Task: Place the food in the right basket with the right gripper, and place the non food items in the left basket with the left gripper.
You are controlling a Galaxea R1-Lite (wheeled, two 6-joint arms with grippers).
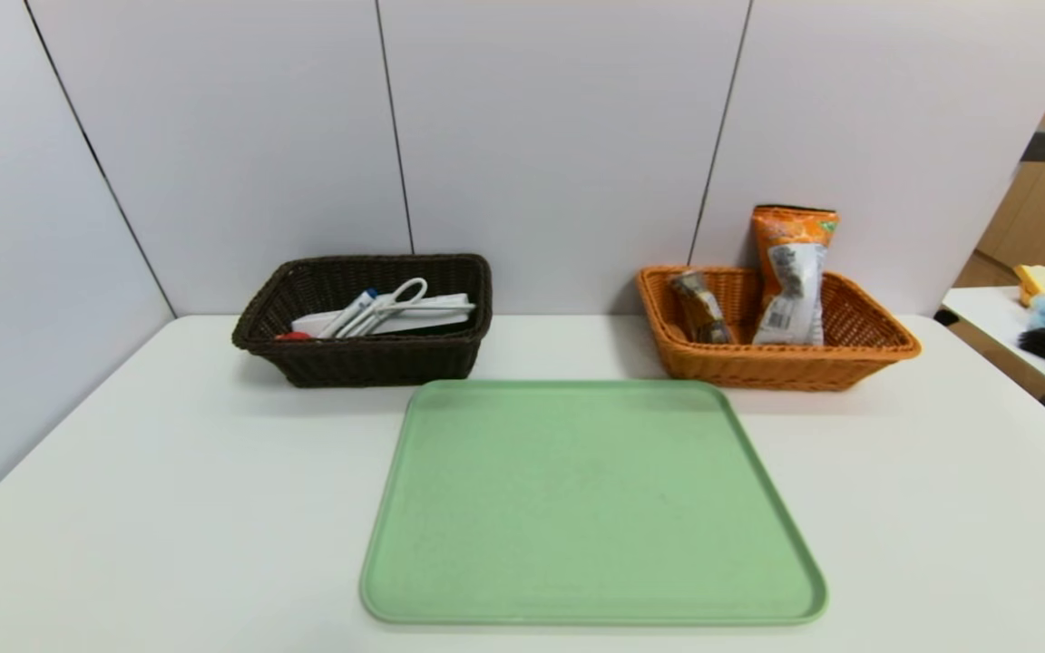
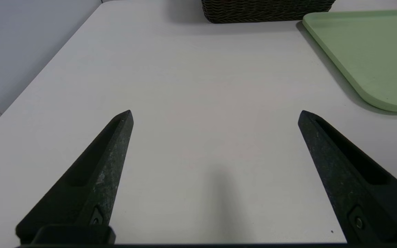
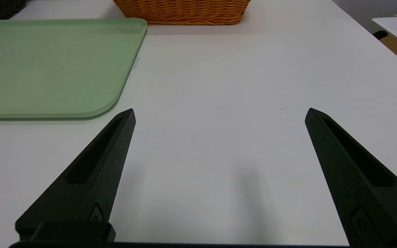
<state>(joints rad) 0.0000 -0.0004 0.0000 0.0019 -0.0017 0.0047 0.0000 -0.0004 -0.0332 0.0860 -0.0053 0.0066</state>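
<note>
1. My left pincer [image 2: 215, 115] and right pincer [image 3: 220, 113] sit spread apart, empty, low over bare tabletop [image 1: 123, 472].
2. Green tray [image 1: 590, 503], frame centre, bare.
3. Non-food lies in dark basket [image 1: 364, 358] upper left; snack bags [image 1: 790, 277] in orange basket [image 1: 776, 367] upper right.
4. Sorting looks finished; nothing left to grab.

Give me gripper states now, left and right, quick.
Left gripper: jaws open, holding nothing, over bare table beside the green tray.
Right gripper: jaws open, holding nothing, over bare table on the tray's other side.

bright, even light, soft shadows
</note>
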